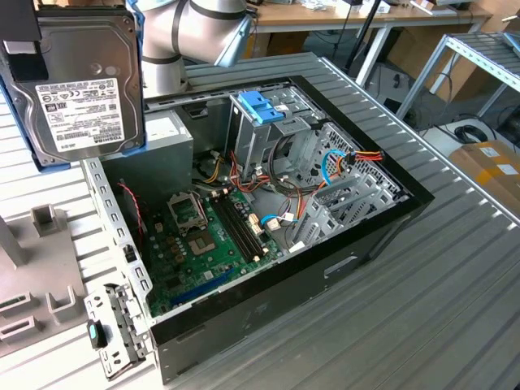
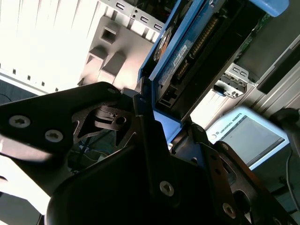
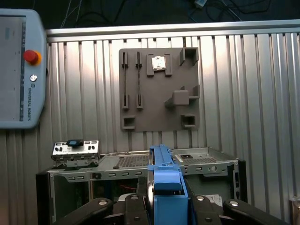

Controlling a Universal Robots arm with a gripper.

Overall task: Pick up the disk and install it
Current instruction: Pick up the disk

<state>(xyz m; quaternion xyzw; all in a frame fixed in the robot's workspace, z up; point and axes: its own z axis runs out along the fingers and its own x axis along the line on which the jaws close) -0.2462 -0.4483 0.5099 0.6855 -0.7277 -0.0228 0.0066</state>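
The disk point(image 1: 77, 89) hangs in the air at the exterior view's upper left, label side facing the camera, its bright blue carrier rail showing along the edges. It is above the table, to the left of the open computer case point(image 1: 268, 211) and apart from it. In the first wrist view my gripper point(image 3: 166, 200) is shut on the disk point(image 3: 164, 180), seen edge-on, with a black finger on either side of the blue rail. The second wrist view shows the same grip: fingers point(image 2: 143, 101) pressed on the rail of the disk point(image 2: 197, 42). The upright metal cage with a light blue tab point(image 1: 260, 106) stands inside the case.
A grey fixture plate point(image 1: 32, 276) lies on the ribbed metal table left of the case, also seen as the plate point(image 3: 159, 89). A small metal bracket point(image 1: 114, 333) sits at the case's near corner. A teach pendant point(image 3: 18, 70) lies beside it. Cables and the motherboard point(image 1: 203, 244) fill the case.
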